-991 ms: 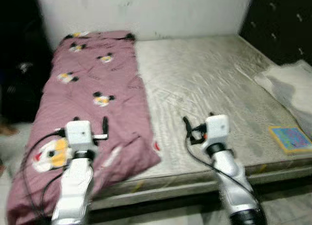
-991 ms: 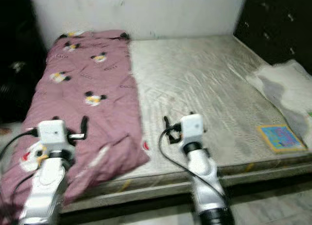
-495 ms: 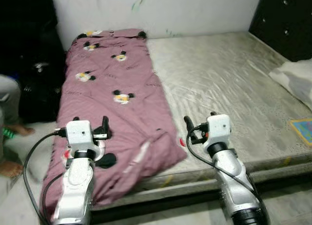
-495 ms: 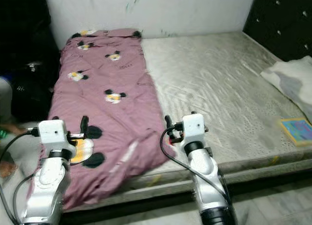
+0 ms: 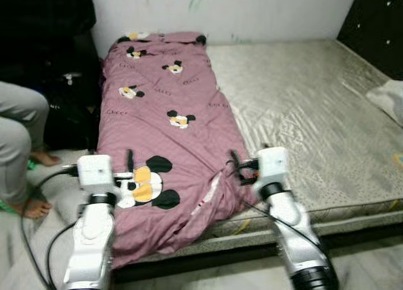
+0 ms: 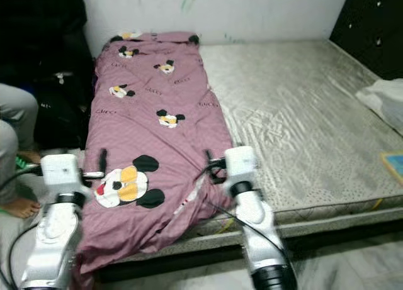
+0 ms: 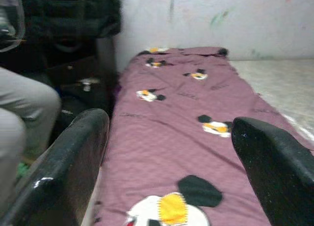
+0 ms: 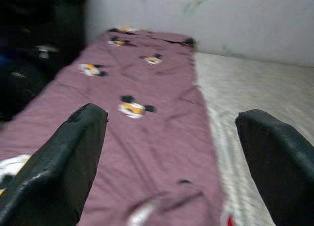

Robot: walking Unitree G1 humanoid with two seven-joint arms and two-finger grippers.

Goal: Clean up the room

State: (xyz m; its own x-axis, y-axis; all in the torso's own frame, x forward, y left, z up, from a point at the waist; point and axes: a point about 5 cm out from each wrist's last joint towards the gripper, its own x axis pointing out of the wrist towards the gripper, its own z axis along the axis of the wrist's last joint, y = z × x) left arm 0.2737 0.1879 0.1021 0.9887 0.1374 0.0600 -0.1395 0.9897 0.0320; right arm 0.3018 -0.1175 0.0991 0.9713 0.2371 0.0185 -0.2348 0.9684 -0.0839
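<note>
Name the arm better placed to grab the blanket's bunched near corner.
Right. The right gripper hovers open directly at the bunched corner of the blanket, by the mattress edge. The left gripper is open too, but sits over the big mouse print nearer the blanket's left side.

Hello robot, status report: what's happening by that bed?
Both pincers open, left and right over the near end of the pink blanket. Blanket lies lengthwise on the mattress, rumpled at the near corner. Person's legs sit left.
</note>
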